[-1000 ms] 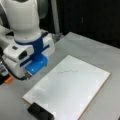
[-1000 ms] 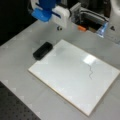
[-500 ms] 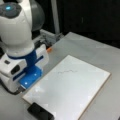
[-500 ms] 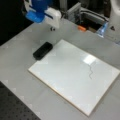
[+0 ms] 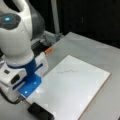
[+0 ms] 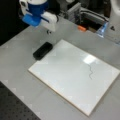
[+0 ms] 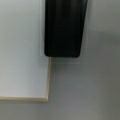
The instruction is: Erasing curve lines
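Observation:
The curve lines are one thin dark wavy stroke (image 5: 67, 71) on the white board (image 5: 80, 100), seen in both front views (image 6: 90, 72). A black block-shaped eraser (image 6: 43, 50) lies on the grey table against the board's edge near one corner, and it fills the top of the wrist view (image 7: 65, 27). My gripper (image 6: 48, 30) hangs above the table just beyond the eraser, apart from it and holding nothing that shows. Its white and blue hand (image 5: 25, 80) covers the fingers in a front view. The stroke is far from the gripper.
An orange marker (image 6: 81, 28) lies at the table's far edge by metal rails (image 6: 85, 15). The board's brown-edged corner (image 7: 46, 98) shows in the wrist view. Grey table (image 6: 20, 85) surrounds the board.
The arm has swung over toward the eraser's corner of the board and come lower. The board, stroke and eraser have not moved.

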Robot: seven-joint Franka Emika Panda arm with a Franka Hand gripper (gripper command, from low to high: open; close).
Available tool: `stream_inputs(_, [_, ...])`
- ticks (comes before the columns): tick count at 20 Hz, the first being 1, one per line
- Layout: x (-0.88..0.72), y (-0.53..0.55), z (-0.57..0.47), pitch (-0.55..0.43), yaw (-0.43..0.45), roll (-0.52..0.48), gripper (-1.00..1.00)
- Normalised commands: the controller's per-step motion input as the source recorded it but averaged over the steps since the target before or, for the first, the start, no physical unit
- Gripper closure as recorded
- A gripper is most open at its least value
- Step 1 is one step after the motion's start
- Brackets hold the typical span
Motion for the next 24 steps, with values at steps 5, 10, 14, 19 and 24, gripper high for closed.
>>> stream_inputs(5, [0.36,-0.24,-0.09,0.030,0.173,0.078,-1.00])
stream_inputs(10, [0.38,-0.26,-0.03,0.049,0.127,0.136,-1.00])
stream_inputs(14, [0.41,-0.29,0.00,0.084,0.074,0.194,-1.00])
stream_inputs(19, [0.36,-0.30,0.03,0.119,0.021,0.224,-1.00])
stream_inputs(24, [0.22,-0.27,0.02,0.125,-0.025,0.236,-1.00])
